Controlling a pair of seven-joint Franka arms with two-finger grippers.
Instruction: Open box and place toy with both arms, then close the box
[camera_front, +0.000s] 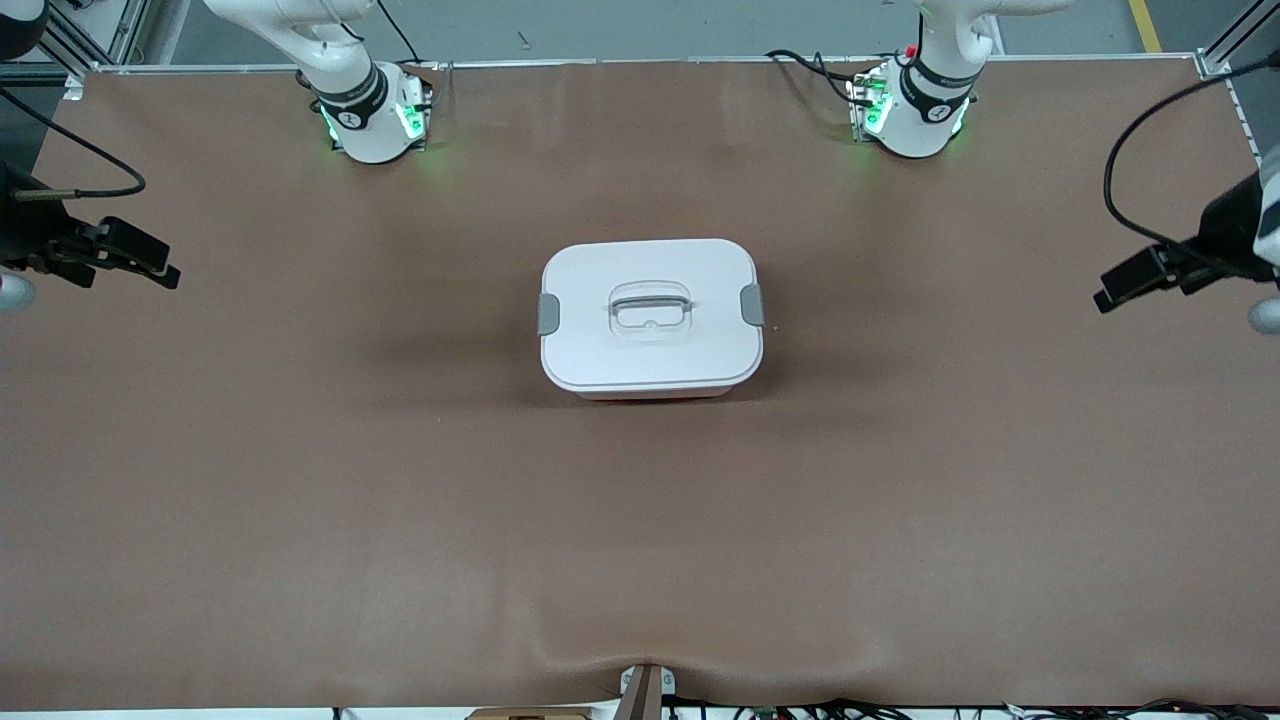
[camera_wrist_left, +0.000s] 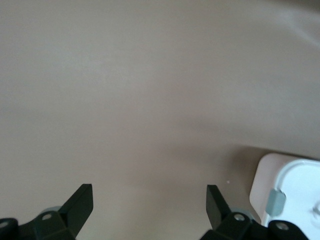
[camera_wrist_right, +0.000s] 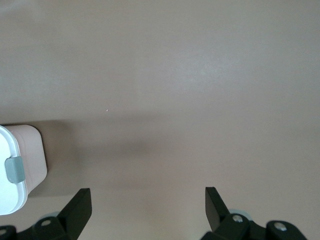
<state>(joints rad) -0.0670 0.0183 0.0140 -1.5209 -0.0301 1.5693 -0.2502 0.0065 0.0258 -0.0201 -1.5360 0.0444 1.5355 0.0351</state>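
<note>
The box stands in the middle of the table with its white lid on, the grey handle lying in its recess. Grey clips sit at both short ends. The toy is out of view. My left gripper hangs open over the bare table at the left arm's end, well clear of the box. My right gripper hangs open at the right arm's end. In the left wrist view the gripper is empty, with a corner of the box to one side. The right gripper is empty too, the box at the edge.
A brown cloth covers the table. The two arm bases stand along the edge farthest from the front camera. A small bracket sits at the nearest edge. Black cables trail from both grippers.
</note>
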